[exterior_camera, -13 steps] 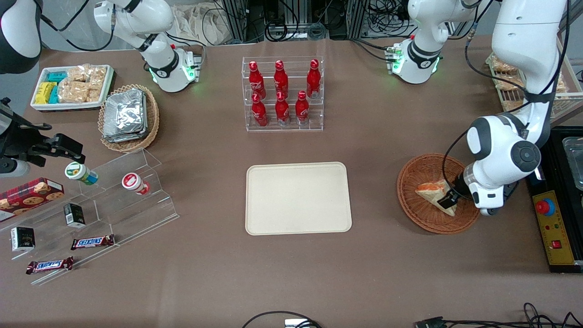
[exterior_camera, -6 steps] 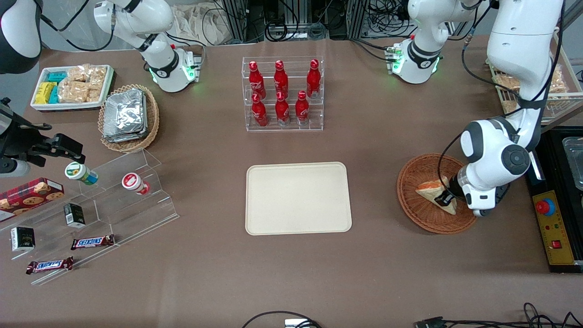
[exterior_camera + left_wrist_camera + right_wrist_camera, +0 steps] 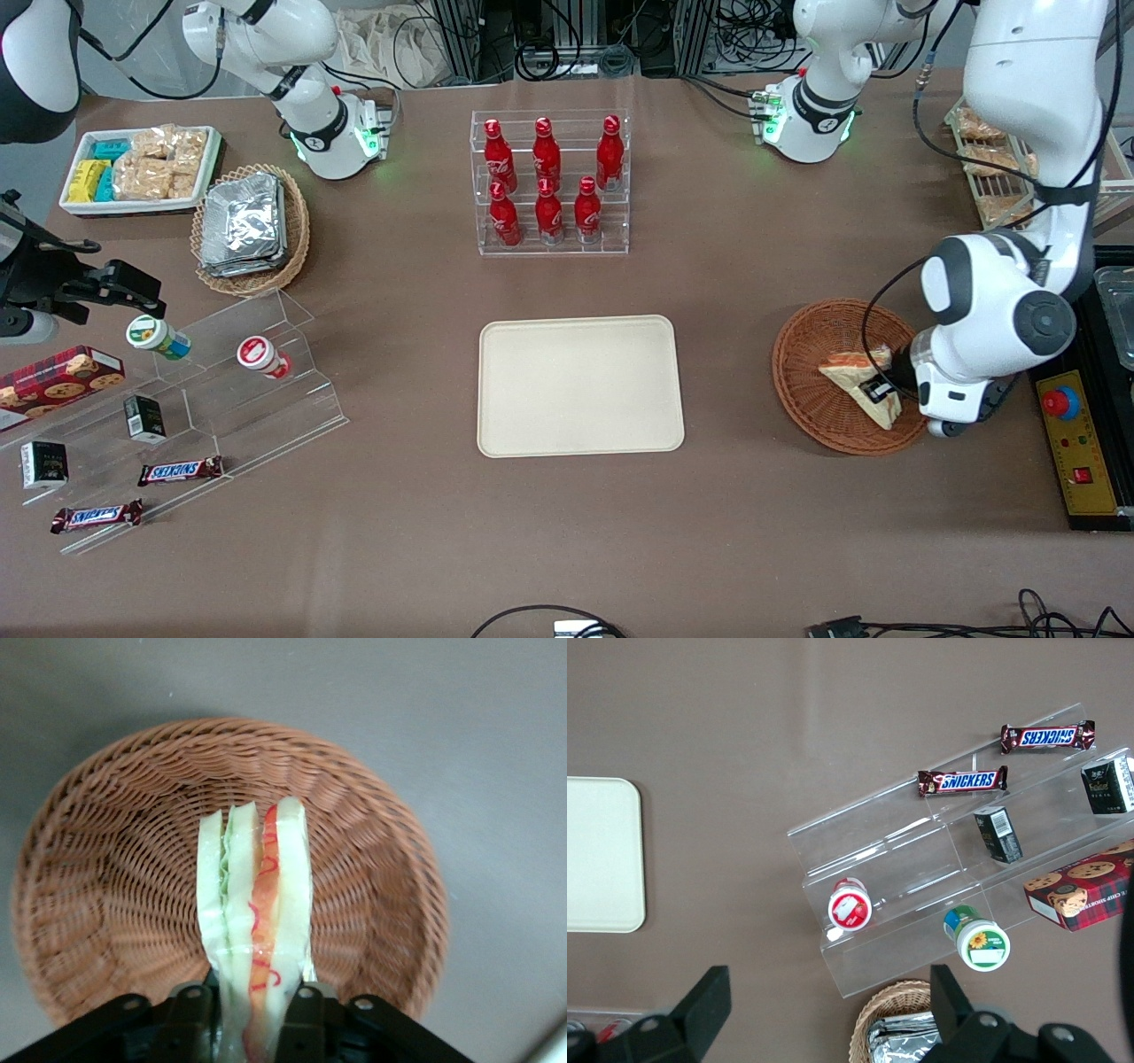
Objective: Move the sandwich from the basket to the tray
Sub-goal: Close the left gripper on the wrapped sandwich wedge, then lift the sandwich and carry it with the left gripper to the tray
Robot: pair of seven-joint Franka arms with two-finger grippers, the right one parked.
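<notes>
The small triangular sandwich of pale bread with red and green filling point(image 3: 255, 921) sits over the round reddish-brown wicker basket point(image 3: 811, 390), pinched near the middle of one side by the left arm's tool point(image 3: 252, 1014), whose fingers are closed against its soft sides. Because the grip is across soft bread near the middle of one side, the wedge could sag, twist or slip out, or catch the basket rim as it travels. The bare brown surface point(image 3: 726, 354) between the basket and the cream-beige rectangular tray point(image 3: 580, 386) holds nothing in the way; the clear rack of red bottles point(image 3: 549, 182) stands farther from the front camera.
</notes>
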